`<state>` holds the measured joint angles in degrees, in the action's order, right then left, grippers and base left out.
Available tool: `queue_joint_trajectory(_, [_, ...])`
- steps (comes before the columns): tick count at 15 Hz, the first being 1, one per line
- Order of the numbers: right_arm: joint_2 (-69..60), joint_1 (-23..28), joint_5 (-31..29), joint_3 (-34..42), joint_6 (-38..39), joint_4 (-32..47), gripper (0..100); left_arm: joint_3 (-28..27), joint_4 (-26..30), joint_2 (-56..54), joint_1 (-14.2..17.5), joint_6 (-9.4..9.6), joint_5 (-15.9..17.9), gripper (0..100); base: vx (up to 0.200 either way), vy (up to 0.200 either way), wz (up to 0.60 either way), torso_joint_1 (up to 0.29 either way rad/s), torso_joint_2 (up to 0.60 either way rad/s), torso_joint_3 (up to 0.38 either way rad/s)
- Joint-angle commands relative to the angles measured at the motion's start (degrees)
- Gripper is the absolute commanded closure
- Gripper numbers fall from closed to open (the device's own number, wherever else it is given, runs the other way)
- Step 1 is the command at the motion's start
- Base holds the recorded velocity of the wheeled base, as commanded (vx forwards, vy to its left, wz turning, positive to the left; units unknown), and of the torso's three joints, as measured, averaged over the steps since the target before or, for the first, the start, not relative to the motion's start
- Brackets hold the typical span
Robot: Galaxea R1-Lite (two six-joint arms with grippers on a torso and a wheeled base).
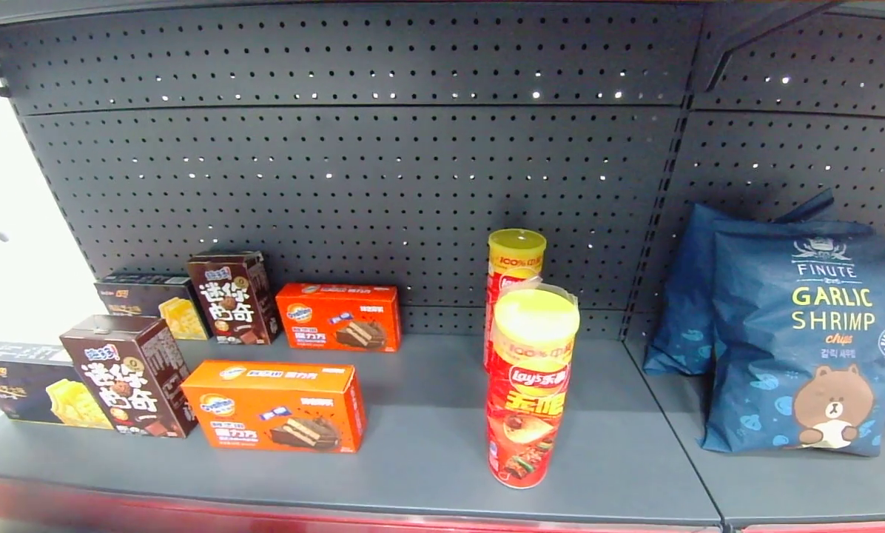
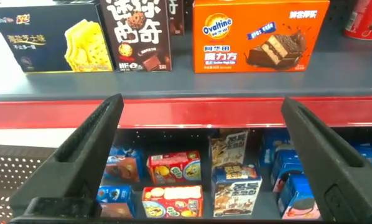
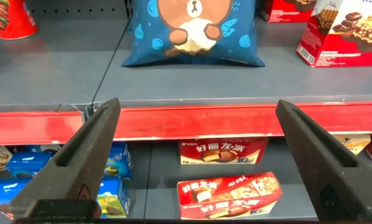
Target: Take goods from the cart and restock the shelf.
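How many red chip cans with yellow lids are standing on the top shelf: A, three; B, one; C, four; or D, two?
D: two cans stand upright on the shelf, a front can and a rear can close behind it.

Head cam looks down on shelf [image 1: 428,422]; wrist cams face it low, close; shared: orange box [image 1: 276,407], blue bag [image 1: 798,333].
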<state>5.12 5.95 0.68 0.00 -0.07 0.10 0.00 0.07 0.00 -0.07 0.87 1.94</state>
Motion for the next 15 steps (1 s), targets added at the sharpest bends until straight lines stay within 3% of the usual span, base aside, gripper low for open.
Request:
queue_joint_trajectory(1, [0.2, 0.0, 0.0, 0.0, 0.0, 0.0, 0, 0.0, 0.0, 0.1, 0.0, 0.01, 0.0, 0, 0.000, 0.000, 0.00, 0.000, 0.00, 0.000])
queue_joint_trajectory(9, [0.2, 0.0, 0.0, 0.0, 0.0, 0.0, 0, 0.0, 0.0, 0.1, 0.0, 0.19, -0.4, 0, 0.000, 0.000, 0.00, 0.000, 0.00, 0.000])
queue_joint_trajectory(11, [0.2, 0.0, -0.1, 0.0, 0.0, 0.0, 0, 0.0, 0.0, 0.1, 0.0, -0.07, -0.7, 0, 0.000, -0.200, 0.00, 0.002, 0.00, 0.002])
queue_joint_trajectory(15, [0.2, 0.0, -0.1, 0.0, 0.0, 0.0, 0, 0.0, 0.0, 0.1, 0.0, -0.07, -0.6, 0, 0.000, 0.000, 0.00, 0.000, 0.00, 0.000])
